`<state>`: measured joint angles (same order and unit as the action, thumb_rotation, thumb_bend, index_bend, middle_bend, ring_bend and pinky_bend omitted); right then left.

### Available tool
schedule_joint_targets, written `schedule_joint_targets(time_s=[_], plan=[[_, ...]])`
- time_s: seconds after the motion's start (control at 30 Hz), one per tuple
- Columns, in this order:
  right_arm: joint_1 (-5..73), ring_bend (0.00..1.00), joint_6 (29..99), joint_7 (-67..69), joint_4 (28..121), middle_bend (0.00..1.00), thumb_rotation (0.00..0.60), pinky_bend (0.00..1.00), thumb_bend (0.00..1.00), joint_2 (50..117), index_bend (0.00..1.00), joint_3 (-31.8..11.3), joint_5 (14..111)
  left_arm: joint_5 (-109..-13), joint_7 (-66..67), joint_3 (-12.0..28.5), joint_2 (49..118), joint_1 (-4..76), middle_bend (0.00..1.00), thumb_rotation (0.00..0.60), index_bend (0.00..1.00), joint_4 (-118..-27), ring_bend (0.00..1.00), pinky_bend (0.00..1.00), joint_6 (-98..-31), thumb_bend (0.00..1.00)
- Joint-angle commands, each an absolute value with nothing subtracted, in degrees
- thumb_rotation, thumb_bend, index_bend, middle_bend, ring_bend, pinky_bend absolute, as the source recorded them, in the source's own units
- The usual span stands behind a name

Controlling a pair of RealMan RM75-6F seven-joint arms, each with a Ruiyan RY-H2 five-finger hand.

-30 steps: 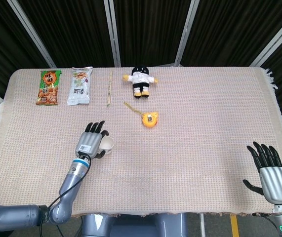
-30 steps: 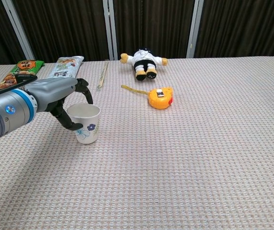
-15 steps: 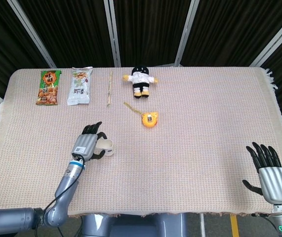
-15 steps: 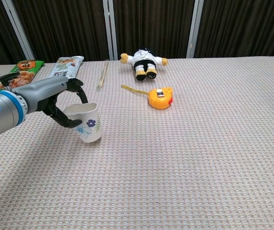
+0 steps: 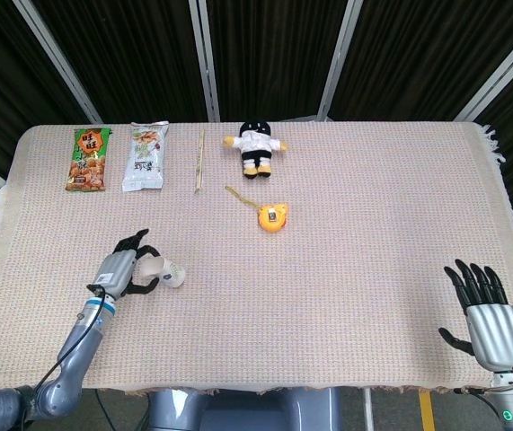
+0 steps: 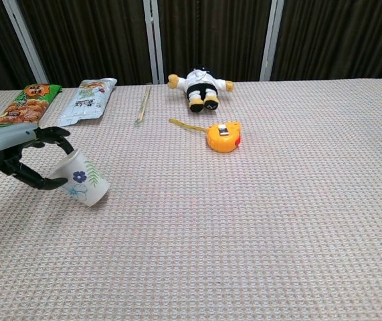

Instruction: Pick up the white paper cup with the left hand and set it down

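The white paper cup (image 5: 166, 273) (image 6: 82, 185), printed with blue flowers, is tipped far over, its mouth toward my left hand and its base pointing right, low over the cloth. My left hand (image 5: 123, 270) (image 6: 33, 157) grips it at the rim end, dark fingers (image 6: 43, 182) curled around the mouth. It sits at the table's left front. My right hand (image 5: 488, 316) rests at the front right corner with its fingers spread and nothing in it; only the head view shows it.
A yellow tape measure (image 5: 274, 217) lies mid-table, with a plush doll (image 5: 255, 147) behind it. Chopsticks (image 5: 199, 160) and two snack packets (image 5: 145, 156) (image 5: 88, 158) line the back left. The woven tablecloth (image 5: 373, 233) covers the whole table.
My left hand has pulled back to the left and toward the front edge, taking the cup with it. The cup went from upright to steeply tipped. The right hand stayed put.
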<state>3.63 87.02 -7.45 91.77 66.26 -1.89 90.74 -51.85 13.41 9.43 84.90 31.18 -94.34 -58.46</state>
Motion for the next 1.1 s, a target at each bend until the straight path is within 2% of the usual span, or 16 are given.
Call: schedule_joint_targets(time_s=[0.03,0.17,0.4,0.53,0.67,0.8,0.93,1.1], plan=[[3.6,0.00,87.1,-7.5,91.7,0.00,0.600,0.00,0.05,66.3,0.07,-1.9,90.8,-49.0,18.8,7.8,81.4,32.2,0.00,0.600,0.21,-96.1,0.00,0.00,-57.0,0.27],[3.6,0.00,87.2,-7.4,91.7,0.00,0.600,0.00,0.05,66.3,0.07,-1.9,90.9,-46.0,22.8,7.6,79.9,33.5,0.00,0.600,0.01,-98.3,0.00,0.00,-57.2,0.27],[3.6,0.00,87.3,-7.3,91.7,0.00,0.600,0.00,0.05,66.3,0.07,-1.9,91.0,-41.8,28.9,7.9,80.0,35.9,0.00,0.600,0.00,-101.2,0.00,0.00,-59.9,0.24],[3.6,0.00,87.3,-7.3,91.6,0.00,0.600,0.00,0.05,66.3,0.07,-1.9,90.9,-38.4,36.7,7.4,82.5,38.5,0.00,0.600,0.06,-101.4,0.00,0.00,-64.0,0.24],[3.6,0.00,87.2,-7.3,91.6,0.00,0.600,0.00,0.05,66.3,0.07,-1.9,90.8,-36.1,43.7,7.1,85.7,40.8,0.00,0.600,0.14,-100.3,0.00,0.00,-67.7,0.17],[3.7,0.00,87.0,-7.0,91.5,0.00,0.600,0.00,0.05,66.2,0.07,-2.0,90.6,-34.0,48.6,6.7,88.2,42.3,0.00,0.600,0.16,-99.8,0.00,0.00,-70.3,0.11],[3.7,0.00,86.9,-7.1,91.5,0.00,0.600,0.00,0.05,66.2,0.07,-1.9,90.8,-33.2,50.5,6.7,90.0,42.9,0.00,0.600,0.18,-98.6,0.00,0.00,-71.8,0.11],[3.7,0.00,87.0,-7.2,91.7,0.00,0.600,0.00,0.05,66.2,0.06,-1.8,90.9,-34.7,51.6,6.6,94.0,43.6,0.00,0.600,0.25,-94.3,0.00,0.00,-73.6,0.11]])
